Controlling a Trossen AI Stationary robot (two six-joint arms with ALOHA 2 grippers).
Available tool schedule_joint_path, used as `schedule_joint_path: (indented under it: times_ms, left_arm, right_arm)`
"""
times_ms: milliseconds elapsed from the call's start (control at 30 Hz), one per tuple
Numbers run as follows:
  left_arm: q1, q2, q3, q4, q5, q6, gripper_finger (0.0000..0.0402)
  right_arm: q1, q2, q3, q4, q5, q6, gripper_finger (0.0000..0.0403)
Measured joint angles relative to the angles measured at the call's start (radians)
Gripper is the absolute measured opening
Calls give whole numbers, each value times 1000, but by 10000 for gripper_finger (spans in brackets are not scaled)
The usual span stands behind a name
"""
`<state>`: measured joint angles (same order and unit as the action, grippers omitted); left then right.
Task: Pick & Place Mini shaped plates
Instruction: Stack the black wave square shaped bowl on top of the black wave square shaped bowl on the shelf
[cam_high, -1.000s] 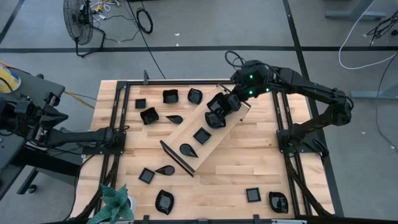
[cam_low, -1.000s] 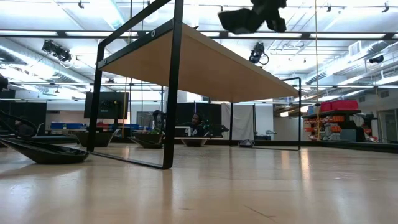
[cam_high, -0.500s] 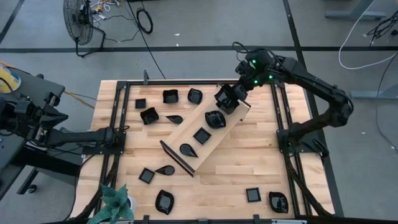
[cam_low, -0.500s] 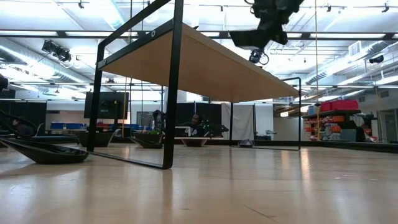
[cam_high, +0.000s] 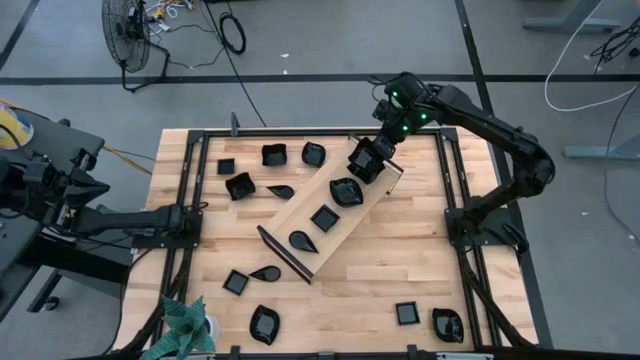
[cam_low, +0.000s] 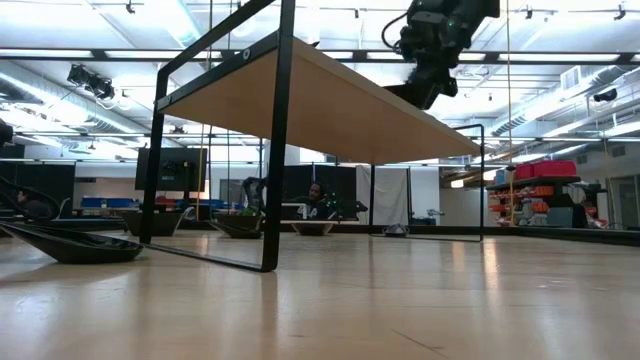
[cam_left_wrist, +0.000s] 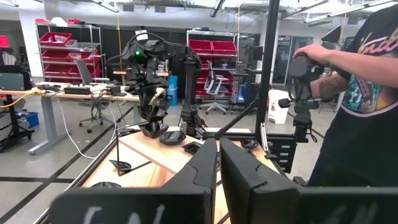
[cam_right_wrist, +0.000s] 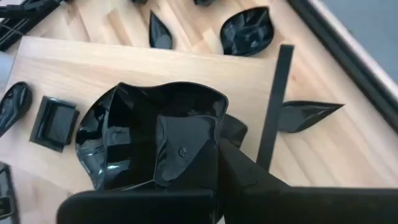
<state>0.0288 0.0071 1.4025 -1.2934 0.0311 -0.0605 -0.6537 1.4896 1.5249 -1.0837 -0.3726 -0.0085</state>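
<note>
Mini shaped plates, glossy black, lie scattered over the pale wood worktop (cam_high: 420, 260), and three sit on the long light-wood tray (cam_high: 300, 215). The right gripper (cam_high: 366, 160) hangs above the tray's far end, fingers clamped on a wavy-rimmed plate (cam_right_wrist: 149, 134). The left gripper (cam_left_wrist: 217, 163) waits at the worktop's left edge, fingers almost touching.
</note>
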Motion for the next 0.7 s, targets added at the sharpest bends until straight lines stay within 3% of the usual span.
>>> schedule_joint_path:
  times_ms: [333, 700]
  left_arm:
    - [0, 0, 0, 0, 0, 0, 25]
    - [0, 0, 0, 0, 0, 0, 25]
  right_arm:
    - [-36, 42, 0, -24, -19, 50, 1]
    - [-43, 44, 0, -38, -154, 56, 1]
